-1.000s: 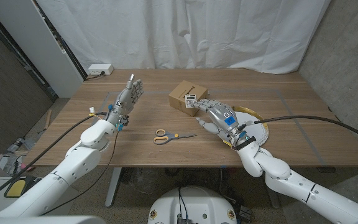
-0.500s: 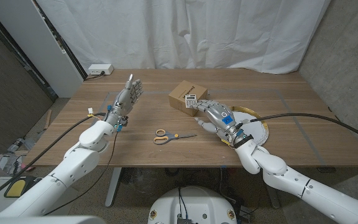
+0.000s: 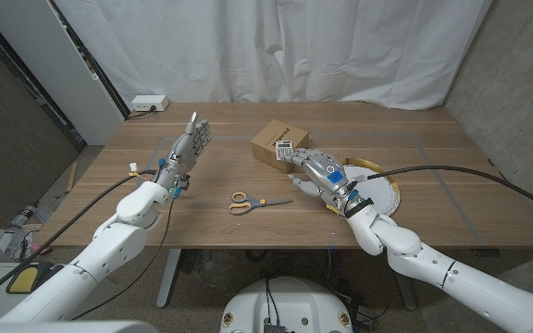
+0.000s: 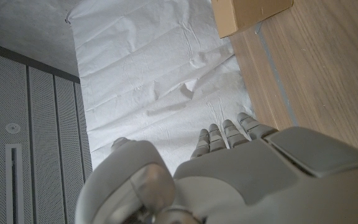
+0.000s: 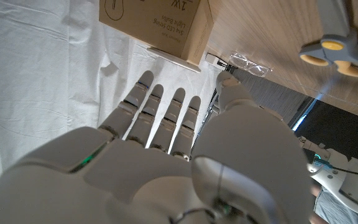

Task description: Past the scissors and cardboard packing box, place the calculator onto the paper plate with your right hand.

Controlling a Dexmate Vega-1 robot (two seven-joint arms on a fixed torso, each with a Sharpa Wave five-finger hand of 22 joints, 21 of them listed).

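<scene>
Right hand point(image 3: 320, 172), holding the calculator point(image 3: 285, 150) against the box point(image 3: 278, 141), has barely moved over the last second; the arm behind it has slid left. The plate point(image 3: 384, 191) lies under the forearm (carry pending). Left hand point(image 3: 187, 148) spread, empty.

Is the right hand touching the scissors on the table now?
Apart. In the head view, bare table separates the scissors from the right hand.

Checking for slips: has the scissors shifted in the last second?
No. The scissors lie at the same spot in front of the cardboard box.
</scene>
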